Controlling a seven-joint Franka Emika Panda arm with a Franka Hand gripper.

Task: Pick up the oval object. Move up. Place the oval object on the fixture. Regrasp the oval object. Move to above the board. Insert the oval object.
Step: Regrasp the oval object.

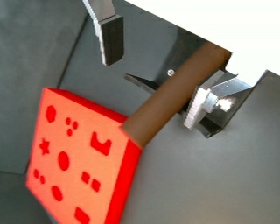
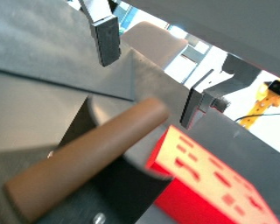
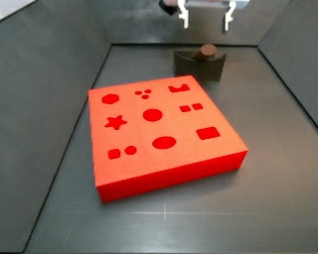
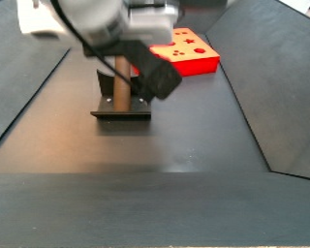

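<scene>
The oval object (image 3: 206, 50) is a slim brown peg lying on its side on the dark fixture (image 3: 202, 67) at the back of the floor. My gripper (image 3: 209, 14) hangs open above it, apart from the peg. In both wrist views the peg (image 1: 178, 92) (image 2: 90, 153) runs below the spread fingers (image 1: 108, 39) (image 2: 105, 39), nearer the other finger (image 1: 206, 105). The gripper (image 1: 154, 74) (image 2: 152, 72) grips nothing. In a side view the arm partly covers the peg (image 4: 120, 85) above the fixture (image 4: 121, 114). The red board (image 3: 162, 129) lies flat in front, with shaped holes on top.
Dark sloping walls (image 3: 69, 69) enclose the floor on all sides. The board (image 4: 184, 50) lies a short way from the fixture, and dark bare floor (image 4: 158, 184) stretches on the fixture's other side.
</scene>
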